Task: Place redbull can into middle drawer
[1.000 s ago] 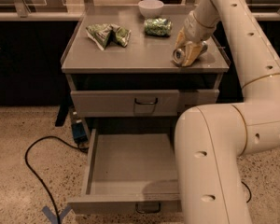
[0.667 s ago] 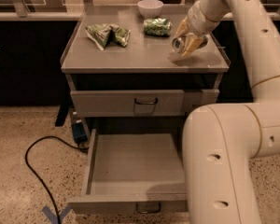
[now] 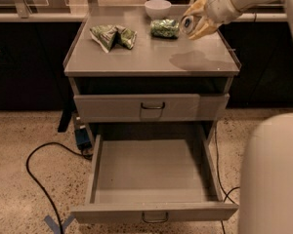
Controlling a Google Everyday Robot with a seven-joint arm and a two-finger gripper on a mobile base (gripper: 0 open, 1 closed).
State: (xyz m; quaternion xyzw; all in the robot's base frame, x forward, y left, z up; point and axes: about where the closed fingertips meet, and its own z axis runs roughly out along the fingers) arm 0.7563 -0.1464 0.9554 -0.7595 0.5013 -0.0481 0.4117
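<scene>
My gripper is shut on the redbull can. It holds the can tilted in the air above the right rear of the cabinet top, with the shiny silver top facing left. The fingers cover most of the can's body. The middle drawer is pulled wide open low at the front of the cabinet; its grey floor is bare and its front panel carries a small loop handle. The gripper is well above and behind it.
A closed drawer sits above the open one. On the top lie one green snack bag, a stubby green patterned can and a white bowl. A black cable runs on the floor at left. My arm's large link fills the lower right.
The gripper has lifted the can off the cabinet top and carried it up and slightly left; its shadow now lies on the top below it.
</scene>
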